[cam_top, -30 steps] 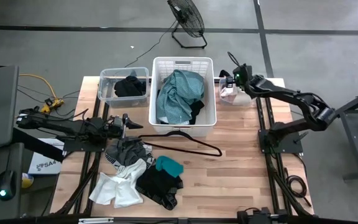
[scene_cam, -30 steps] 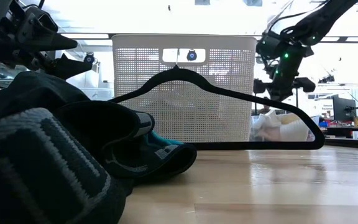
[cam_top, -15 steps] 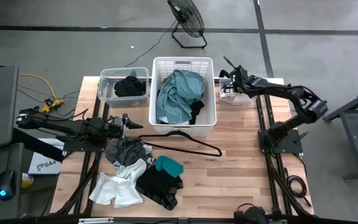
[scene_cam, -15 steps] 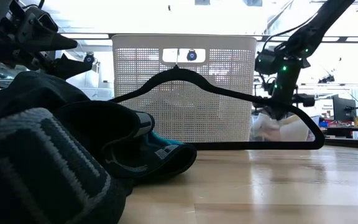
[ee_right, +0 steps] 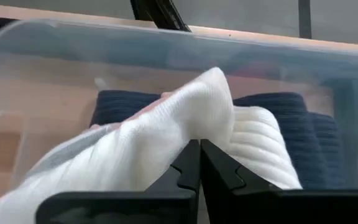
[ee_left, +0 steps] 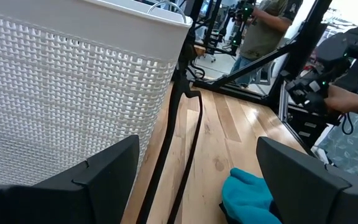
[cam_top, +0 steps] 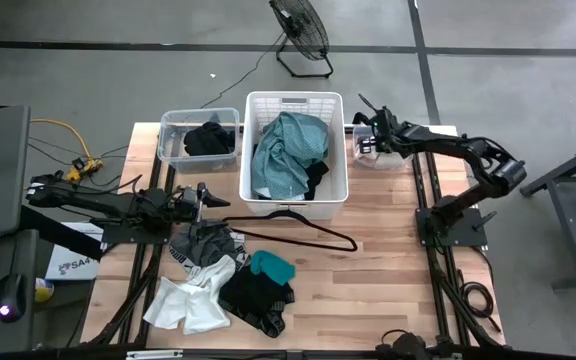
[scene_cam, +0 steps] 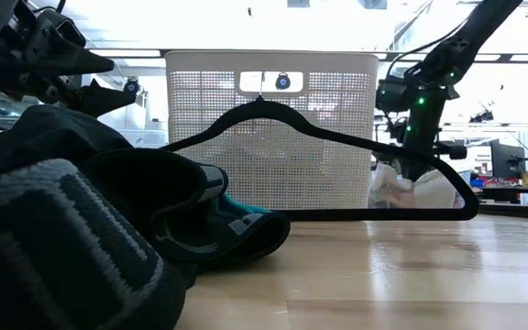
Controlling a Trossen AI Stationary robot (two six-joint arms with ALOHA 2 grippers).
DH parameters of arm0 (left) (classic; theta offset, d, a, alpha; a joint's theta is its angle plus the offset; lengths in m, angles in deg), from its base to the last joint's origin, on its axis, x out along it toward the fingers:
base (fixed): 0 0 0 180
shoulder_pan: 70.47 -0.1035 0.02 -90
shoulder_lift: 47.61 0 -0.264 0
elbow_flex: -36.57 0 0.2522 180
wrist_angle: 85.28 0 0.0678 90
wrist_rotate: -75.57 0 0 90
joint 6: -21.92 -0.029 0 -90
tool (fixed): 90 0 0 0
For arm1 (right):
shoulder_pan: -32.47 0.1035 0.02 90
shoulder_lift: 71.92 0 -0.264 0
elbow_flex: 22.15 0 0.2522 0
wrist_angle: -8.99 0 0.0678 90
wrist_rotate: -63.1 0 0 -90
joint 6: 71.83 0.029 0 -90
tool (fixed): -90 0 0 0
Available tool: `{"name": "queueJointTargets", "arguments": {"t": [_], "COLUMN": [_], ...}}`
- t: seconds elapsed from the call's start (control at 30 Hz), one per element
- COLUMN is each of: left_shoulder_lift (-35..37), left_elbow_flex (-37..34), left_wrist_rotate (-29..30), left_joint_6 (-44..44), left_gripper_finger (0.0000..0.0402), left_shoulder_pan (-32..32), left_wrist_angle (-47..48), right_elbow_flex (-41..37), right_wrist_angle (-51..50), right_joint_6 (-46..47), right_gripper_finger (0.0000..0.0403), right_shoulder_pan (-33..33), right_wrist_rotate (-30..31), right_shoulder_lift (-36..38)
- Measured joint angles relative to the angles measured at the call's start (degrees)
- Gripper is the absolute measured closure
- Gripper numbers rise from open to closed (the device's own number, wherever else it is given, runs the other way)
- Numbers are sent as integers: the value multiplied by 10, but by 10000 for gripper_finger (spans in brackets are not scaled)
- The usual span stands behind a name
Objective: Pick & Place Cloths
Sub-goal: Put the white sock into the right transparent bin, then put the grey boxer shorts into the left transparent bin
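Note:
My right gripper (cam_top: 362, 142) reaches down into a clear bin (cam_top: 396, 160) at the table's far right and is shut and empty at a white ribbed cloth (ee_right: 166, 124). A navy blue cloth (ee_right: 303, 143) lies behind the white one in that bin. My left gripper (cam_top: 204, 197) hovers open by the white basket's near left corner, above a grey cloth (cam_top: 203, 246). White (cam_top: 190, 302), black (cam_top: 256, 298) and small teal (cam_top: 271, 265) cloths lie on the near table. A teal-green cloth (cam_top: 288, 150) fills the basket (cam_top: 293, 98). A black cloth (cam_top: 209, 140) sits in the far left bin. My right gripper holds nothing between its two shut fingertips (ee_right: 188, 155). The fingers slant down from above into the bin. The white cloth bunches up near the tips and lies in the bin.
A thin black wire hanger (cam_top: 306, 226) lies on the table just in front of the basket, between my left gripper and the table's middle. A floor fan (cam_top: 301, 30) stands beyond the far edge. Bare wood shows on the near right of the table (cam_top: 378, 280).
My right gripper has moved down and a little toward the table's left, from above the clear bin's far edge into the bin, with its fingers staying shut. The left arm has kept still.

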Motion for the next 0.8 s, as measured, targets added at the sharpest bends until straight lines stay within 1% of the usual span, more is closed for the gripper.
{"name": "queueJointTargets", "arguments": {"t": [0.17,0.33,0.47,0.57,0.63,0.8], "left_shoulder_lift": [0,0,0,0,0,0], "left_elbow_flex": [0,0,0,0,0,0], "left_wrist_rotate": [0,0,-1,-1,-1,-2], "left_joint_6": [0,4,10,19,20,22], "left_gripper_finger": [83,83,83,83,83,83], "left_shoulder_pan": [0,0,0,0,0,0], "left_wrist_angle": [0,0,0,0,0,0], "right_elbow_flex": [-1,-1,-1,-1,-1,-1], "right_wrist_angle": [-24,-42,-47,-51,-57,-48], "right_joint_6": [-19,-44,-71,-93,-109,-149], "right_gripper_finger": [400,400,400,400,400,400], "right_shoulder_pan": [1,24,65,115,161,308], "right_wrist_rotate": [-6,-59,-98,-123,-130,-178], "right_shoulder_lift": [46,100,146,182,205,244]}}
